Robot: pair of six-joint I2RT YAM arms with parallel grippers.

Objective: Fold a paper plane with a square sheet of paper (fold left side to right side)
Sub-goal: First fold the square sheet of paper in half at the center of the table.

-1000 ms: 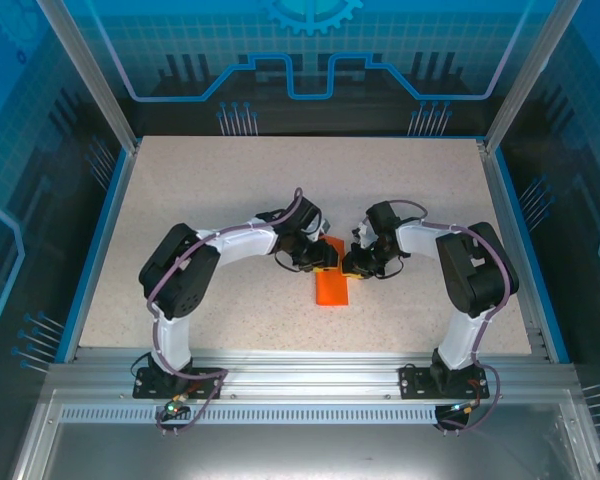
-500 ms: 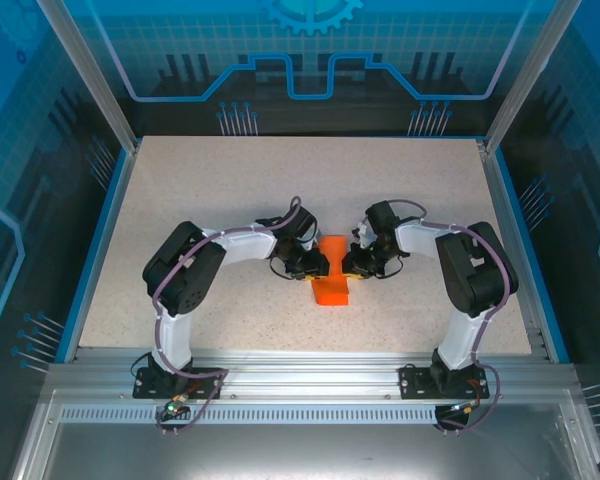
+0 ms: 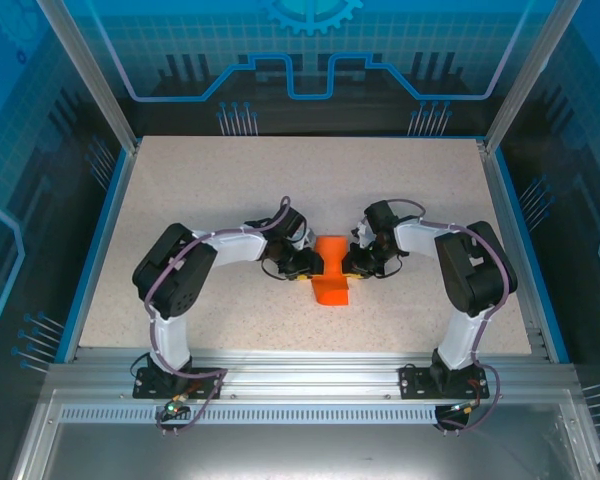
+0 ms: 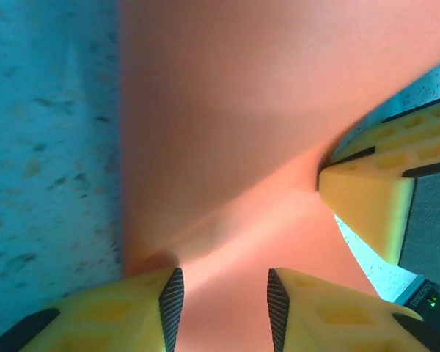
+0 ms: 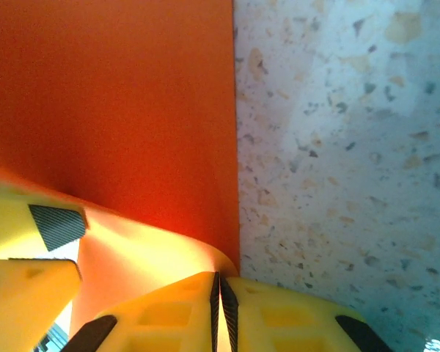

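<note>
The square sheet of paper (image 3: pixel 331 274), bright orange and partly folded, lies at mid table between my two grippers. My left gripper (image 3: pixel 305 264) stands at its left edge. In the left wrist view that gripper (image 4: pixel 224 282) is open, its pads apart over the paper (image 4: pixel 227 132). My right gripper (image 3: pixel 352 264) is at the paper's right edge. Seen from the right wrist, the right gripper (image 5: pixel 218 282) is shut on a lifted, curling edge of the paper (image 5: pixel 117 110). A right finger (image 4: pixel 367 205) shows in the left wrist view.
The speckled tabletop (image 3: pixel 230 190) has a raised blue rim (image 3: pixel 108 215) on the left, right and far sides. Metal posts (image 3: pixel 90 75) stand at the far corners. An aluminium rail (image 3: pixel 300 375) with both arm bases runs along the near edge.
My left gripper has opened and drawn back to the left. More of the paper's upper part now shows between the grippers. The right gripper has kept its place and its grip.
</note>
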